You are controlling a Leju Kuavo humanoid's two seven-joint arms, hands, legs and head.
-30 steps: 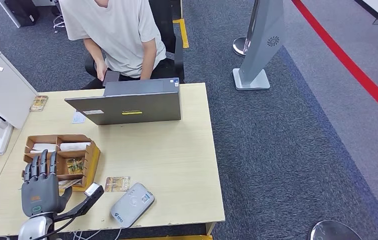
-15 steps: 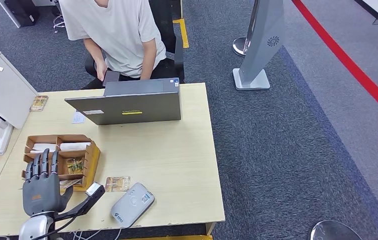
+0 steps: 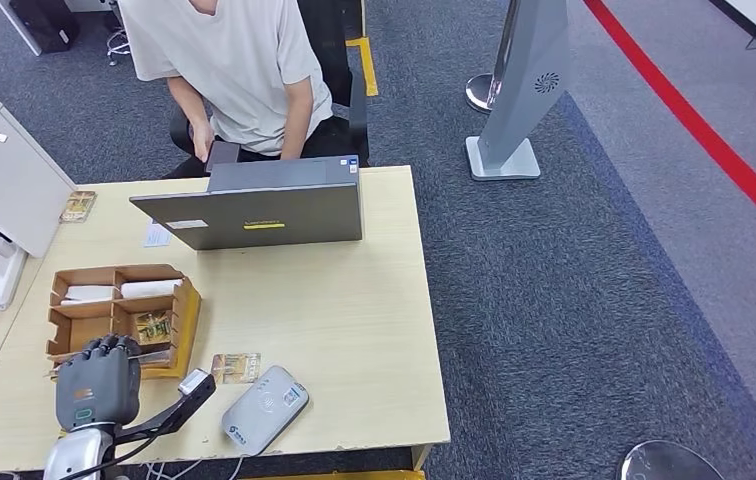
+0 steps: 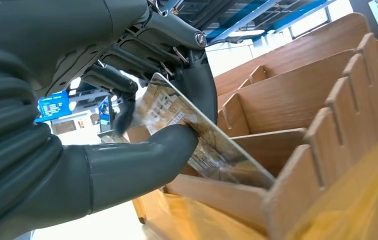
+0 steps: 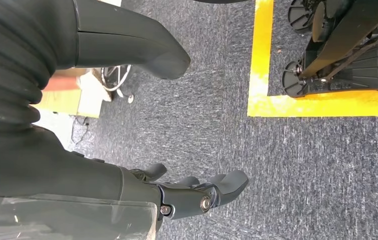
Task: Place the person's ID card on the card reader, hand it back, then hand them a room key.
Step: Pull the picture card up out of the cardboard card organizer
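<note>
Left hand (image 3: 99,380) is curled over the near edge of the wooden card organizer (image 3: 186,320) on the desk (image 3: 354,330); a card (image 3: 235,367) lies just beside the white card reader (image 3: 265,408), behind which stands a laptop (image 3: 264,212). From the left wrist, thumb and fingers pinch a room key card (image 4: 202,140) at an organizer slot. Right hand (image 5: 197,192) hangs over grey carpet (image 5: 277,175), fingers apart, holding nothing.

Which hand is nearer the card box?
Left. The left hand is at the wooden card box, pinching a card at its near edge. The right hand hangs open over the carpet, away from the desk.
</note>
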